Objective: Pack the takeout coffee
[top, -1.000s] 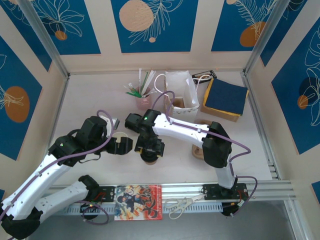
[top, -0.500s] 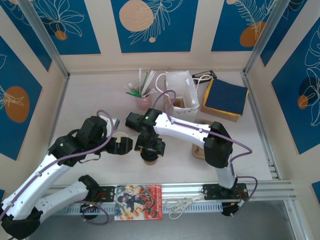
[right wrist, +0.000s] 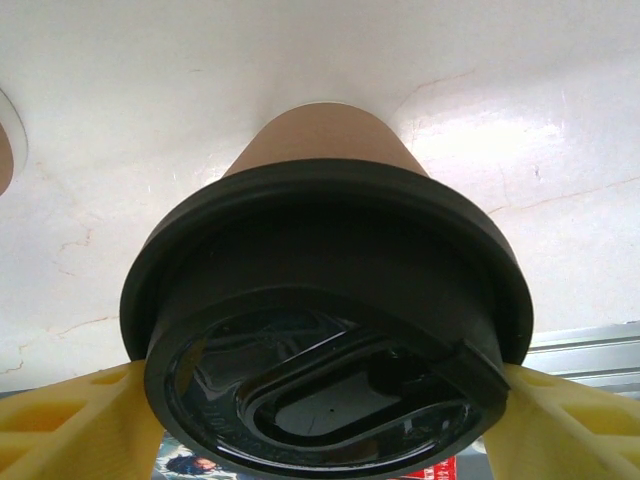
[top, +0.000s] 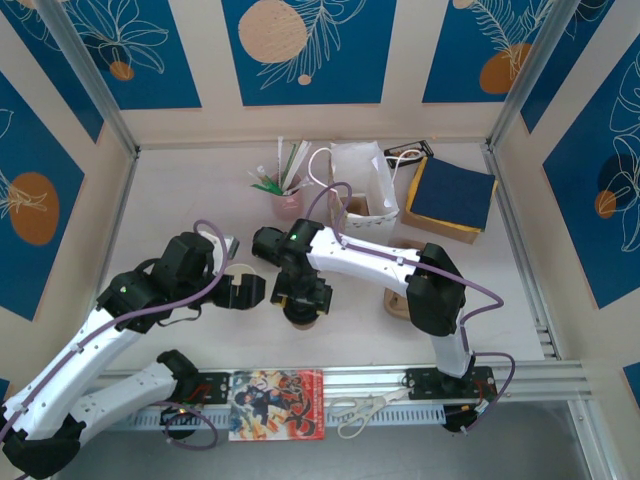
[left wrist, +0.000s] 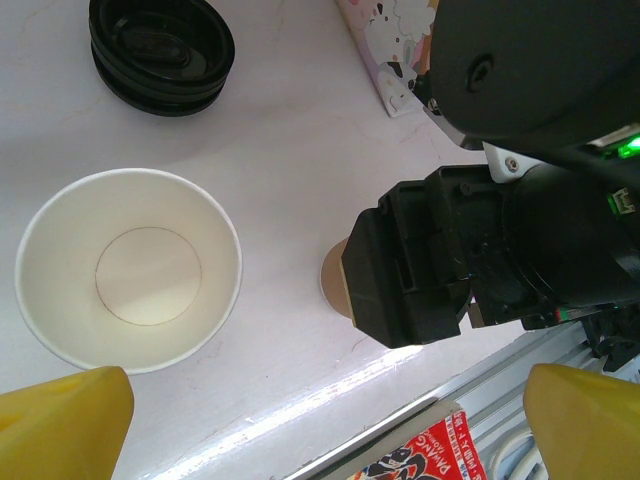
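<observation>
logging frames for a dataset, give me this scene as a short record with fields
lidded cup: brown, black lid, upright on table
right gripper: above the lid, one finger each side, grip unclear
open cup: empty, upright
left gripper: open, high above the open cup
spare lids: black, stacked beyond the open cup
bag: white, at the back
</observation>
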